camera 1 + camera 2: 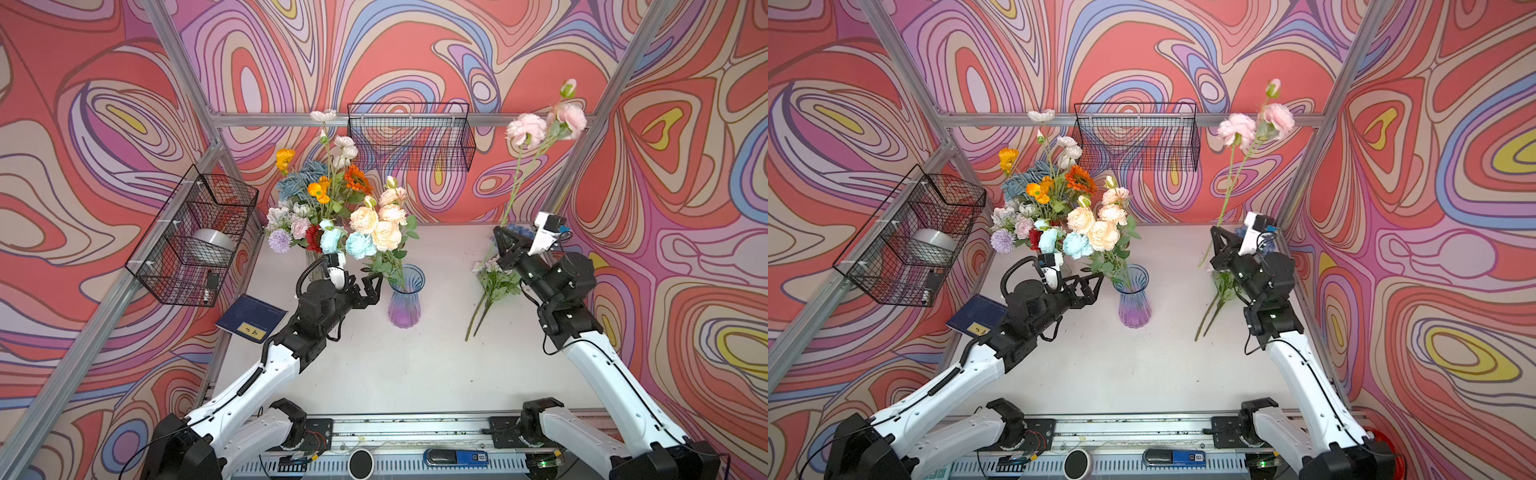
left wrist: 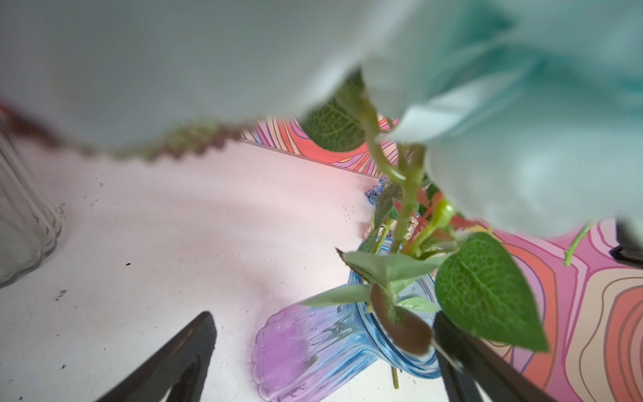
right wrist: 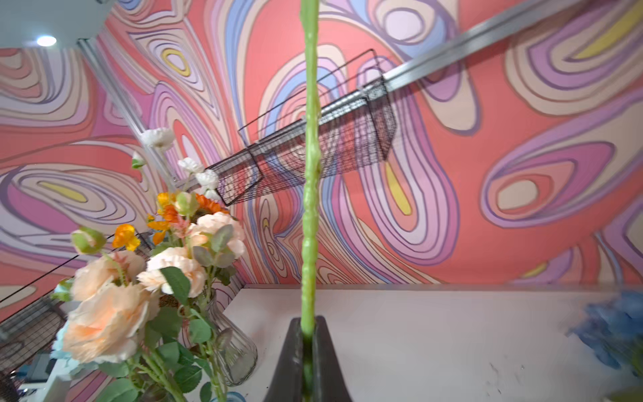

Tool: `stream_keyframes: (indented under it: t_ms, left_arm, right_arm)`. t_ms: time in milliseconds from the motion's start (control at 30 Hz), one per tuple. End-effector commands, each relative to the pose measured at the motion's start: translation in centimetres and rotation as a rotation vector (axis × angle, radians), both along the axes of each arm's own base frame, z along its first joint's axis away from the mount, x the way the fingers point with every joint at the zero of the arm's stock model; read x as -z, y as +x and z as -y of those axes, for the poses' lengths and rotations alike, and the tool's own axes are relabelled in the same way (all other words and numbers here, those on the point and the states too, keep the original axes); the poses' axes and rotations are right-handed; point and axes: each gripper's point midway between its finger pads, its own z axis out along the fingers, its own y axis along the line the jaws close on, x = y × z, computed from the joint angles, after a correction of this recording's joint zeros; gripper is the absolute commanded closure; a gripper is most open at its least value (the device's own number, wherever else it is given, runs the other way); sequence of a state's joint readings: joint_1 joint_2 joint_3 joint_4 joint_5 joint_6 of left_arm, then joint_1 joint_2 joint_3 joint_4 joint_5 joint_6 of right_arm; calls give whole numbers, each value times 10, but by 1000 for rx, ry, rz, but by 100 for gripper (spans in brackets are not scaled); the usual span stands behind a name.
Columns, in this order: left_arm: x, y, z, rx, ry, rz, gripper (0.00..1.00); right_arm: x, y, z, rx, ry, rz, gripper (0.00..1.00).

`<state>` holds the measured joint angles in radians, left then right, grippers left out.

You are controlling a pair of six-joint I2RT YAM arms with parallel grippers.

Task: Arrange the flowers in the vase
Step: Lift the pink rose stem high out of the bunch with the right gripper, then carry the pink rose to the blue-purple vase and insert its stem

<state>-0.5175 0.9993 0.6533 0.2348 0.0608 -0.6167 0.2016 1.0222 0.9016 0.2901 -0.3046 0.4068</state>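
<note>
Twin high views down over the whole table (image 1: 415, 374); two close wrist views.

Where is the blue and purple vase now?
In both top views the vase stands near the middle of the table, just right of the open left gripper, with peach roses in it.
</note>
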Motion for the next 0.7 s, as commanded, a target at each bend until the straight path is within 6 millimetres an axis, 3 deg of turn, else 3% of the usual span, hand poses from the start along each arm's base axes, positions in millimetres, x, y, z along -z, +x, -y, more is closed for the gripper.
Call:
stream_keyframes:
  t_ms: [0,133,300,467,667]
  left_arm:
    - [-2,-5,-4,-15,-7,3,0]
    - [-2,-9,-5,-6,8,7,0]
    - [-8,-14,-4,23,28,22,0]
    - [-11,-17,-2,46,41,24,0]
    - [-16,-22,3,84,15,35,0]
  right_arm:
    - [-40,-14,-43,-92,-73,191,100]
    - [-43,-22,-95,-216,-123,296,100]
    - [-20,-32,-154,-335,-223,439,100]
    - [2,-38,-181,-404,-234,525,100]
    - [38,-32,-191,-399,-272,519,100]
